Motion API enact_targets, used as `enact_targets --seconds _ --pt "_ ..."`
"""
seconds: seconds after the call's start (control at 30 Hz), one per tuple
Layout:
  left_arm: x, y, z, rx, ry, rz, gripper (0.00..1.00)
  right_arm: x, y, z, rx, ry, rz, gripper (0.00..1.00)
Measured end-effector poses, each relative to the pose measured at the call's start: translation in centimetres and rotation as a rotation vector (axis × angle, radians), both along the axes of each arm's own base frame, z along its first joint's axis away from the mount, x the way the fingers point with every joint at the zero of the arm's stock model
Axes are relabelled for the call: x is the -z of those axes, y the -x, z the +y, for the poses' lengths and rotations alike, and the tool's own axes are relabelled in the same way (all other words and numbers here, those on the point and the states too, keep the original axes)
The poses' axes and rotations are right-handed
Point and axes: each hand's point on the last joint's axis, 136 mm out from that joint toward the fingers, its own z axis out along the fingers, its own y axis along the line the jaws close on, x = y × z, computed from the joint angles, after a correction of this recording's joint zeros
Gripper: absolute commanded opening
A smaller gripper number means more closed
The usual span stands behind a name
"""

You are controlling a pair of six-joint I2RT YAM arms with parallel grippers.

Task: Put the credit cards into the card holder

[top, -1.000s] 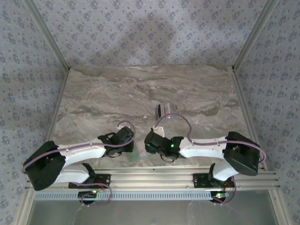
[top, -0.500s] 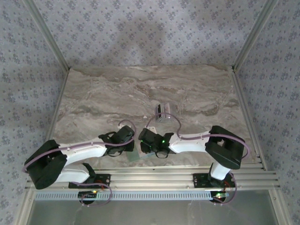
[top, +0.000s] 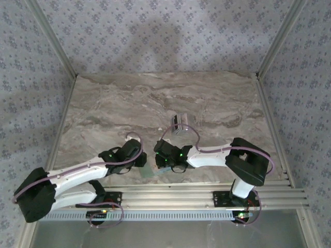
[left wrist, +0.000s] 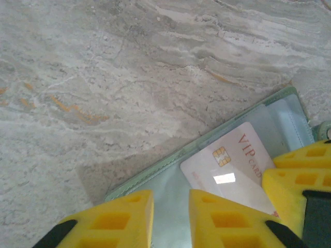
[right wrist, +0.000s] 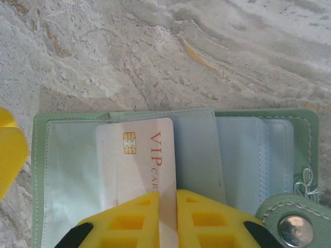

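Note:
The sage-green card holder [right wrist: 243,155] lies open and flat on the marble near the front edge [top: 150,174]. A pale credit card [right wrist: 137,160] marked VIP, with a gold chip, lies over its clear left pocket. My right gripper [right wrist: 167,199] is still slightly open over that card's near edge. My left gripper [left wrist: 170,199] hovers above the holder's end, its jaws drawn to a narrow gap with the pale lining [left wrist: 155,173] running between them. The card [left wrist: 232,160] shows beside the right fingers [left wrist: 300,170]. More credit cards [top: 179,123] lie in a small stack mid-table.
The holder's snap strap [right wrist: 289,227] sticks out at its right end. A left finger [right wrist: 10,150] stands just off the holder's left edge. Both grippers [top: 140,159] [top: 156,161] crowd together near the aluminium rail [top: 170,194]. Bare marble stretches behind.
My right gripper has moved left over the holder and its jaws are closing over the card. The left arm has risen slightly, its gripper staying by the holder.

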Motion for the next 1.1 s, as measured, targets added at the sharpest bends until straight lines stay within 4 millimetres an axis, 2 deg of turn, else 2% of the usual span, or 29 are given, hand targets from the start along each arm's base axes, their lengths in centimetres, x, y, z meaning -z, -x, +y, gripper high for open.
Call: enact_targets --seconds 0.13,0.43,0.9,1.1 --pt "0.9 0.7 0.8 -0.009 -0.007 0.022 0.15 0.0 -0.1 0.0 -0.002 -0.001 0.001 0.09" --pt "3.3 1.9 1.6 -0.008 -0.044 0.082 0.14 0.4 -0.1 0.3 -0.012 -0.004 0.011 0.0" --pt "4.0 1.8 1.5 -0.009 -0.089 0.085 0.15 0.6 0.4 1.4 -0.023 -0.051 0.055 0.0" --pt "4.0 1.7 1.5 -0.01 -0.099 0.09 0.15 0.5 1.1 2.5 -0.034 -0.071 0.041 0.0"
